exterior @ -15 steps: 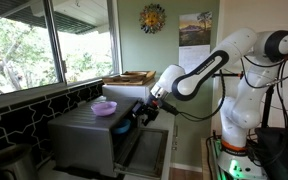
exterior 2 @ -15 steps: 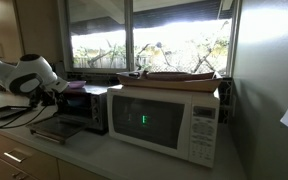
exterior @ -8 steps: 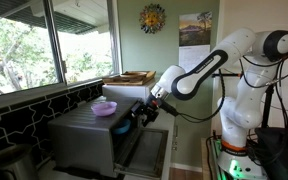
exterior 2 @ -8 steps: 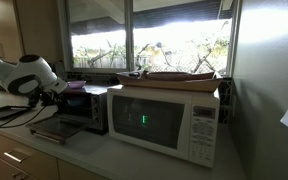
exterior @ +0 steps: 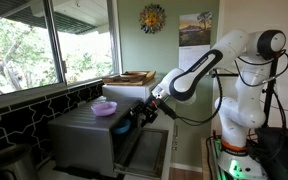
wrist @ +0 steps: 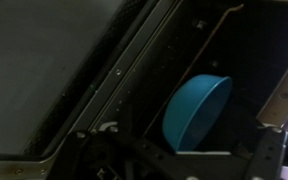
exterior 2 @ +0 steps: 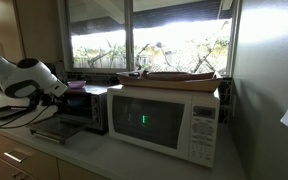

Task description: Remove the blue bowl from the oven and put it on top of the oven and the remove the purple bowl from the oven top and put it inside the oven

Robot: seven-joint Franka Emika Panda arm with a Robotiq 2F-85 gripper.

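With my tool spread wide and empty at the open front of the oven, I want to ease straight in, straddle the near rim of the blue bowl sitting inside, and pinch gently, clear of the purple bowl on top.

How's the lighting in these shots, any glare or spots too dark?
Wrist view: very dim, the oven nearly black, only the blue bowl reads clearly. In an exterior view the window is blown out; in an exterior view the purple bowl is evenly lit.
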